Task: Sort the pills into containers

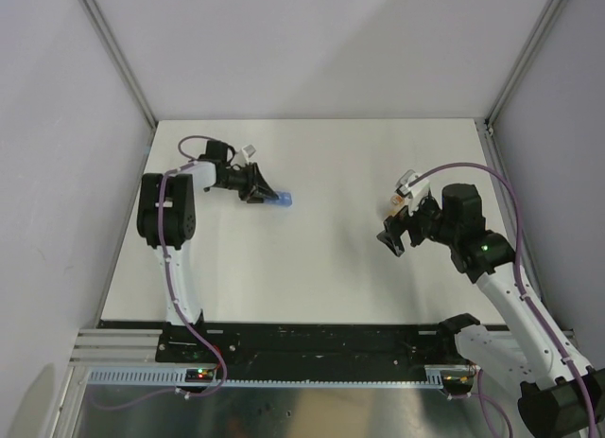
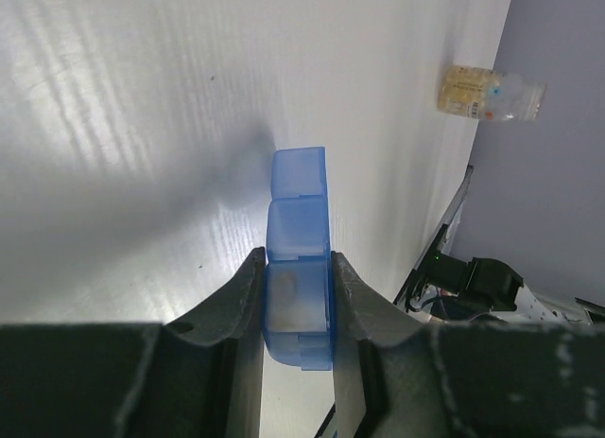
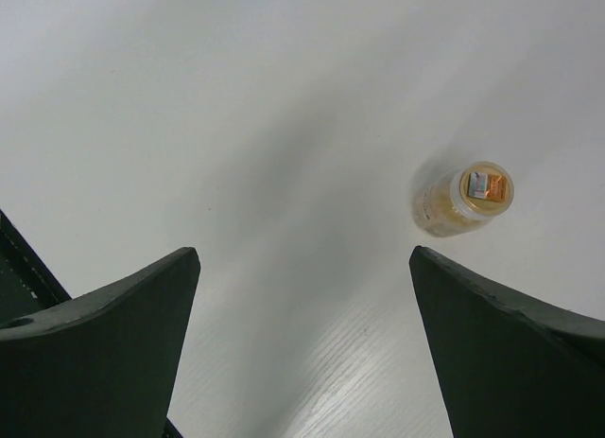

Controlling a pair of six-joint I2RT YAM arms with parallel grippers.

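Well apart from the pill box (image 2: 298, 201) your left tool (image 2: 296, 258) clenched, your released right tool (image 3: 302, 254) needed centring over the pill bottle (image 3: 463, 200).

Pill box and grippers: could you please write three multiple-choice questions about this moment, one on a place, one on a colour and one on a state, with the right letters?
1. Where is the pill box?
A. clamped in the left gripper
B. lying in a drawer
C. hanging on a wall

2. What colour is the pill box?
A. amber
B. light blue
C. green

3. In what state is the right gripper?
A. shut on a pill
B. open, holding nothing
C. shut on a cloth

Answers:
1 A: in the left wrist view, the two fingers press on both sides of the box.
2 B: its plastic is translucent blue.
3 B: its fingers stand wide apart over the bare table, and the bottle stands clear of them.
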